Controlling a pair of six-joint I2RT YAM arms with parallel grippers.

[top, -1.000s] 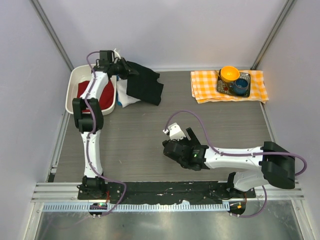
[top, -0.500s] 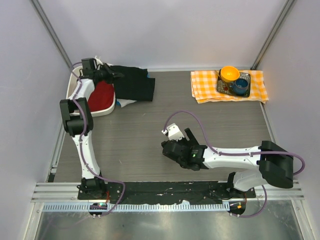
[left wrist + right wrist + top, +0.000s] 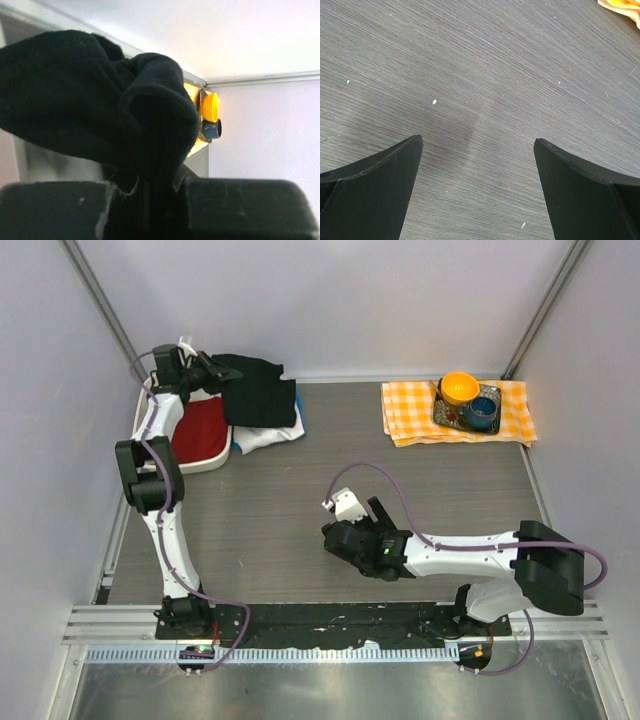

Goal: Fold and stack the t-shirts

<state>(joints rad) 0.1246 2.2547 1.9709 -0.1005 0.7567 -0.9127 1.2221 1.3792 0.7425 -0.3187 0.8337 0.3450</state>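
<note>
My left gripper (image 3: 207,372) is raised at the far left, above the white basket (image 3: 142,418), and is shut on the black t-shirt (image 3: 256,392), which hangs bunched from it. In the left wrist view the black t-shirt (image 3: 100,105) fills the left and middle of the frame and is pinched between the shut jaws. Under it lie a white t-shirt (image 3: 262,438) and a sliver of a blue t-shirt (image 3: 299,412). My right gripper (image 3: 335,536) is open and empty low over the bare table; its fingertips (image 3: 410,150) stand wide apart.
The white basket holds a red cloth (image 3: 203,428). An orange-and-white checked cloth (image 3: 410,410) at the back right carries a tray with an orange bowl (image 3: 459,387) and a blue cup (image 3: 482,412). Grey walls stand close on both sides.
My left gripper has swung left and back toward the basket corner, dragging the black t-shirt with it over the white one. The right arm has barely moved.
</note>
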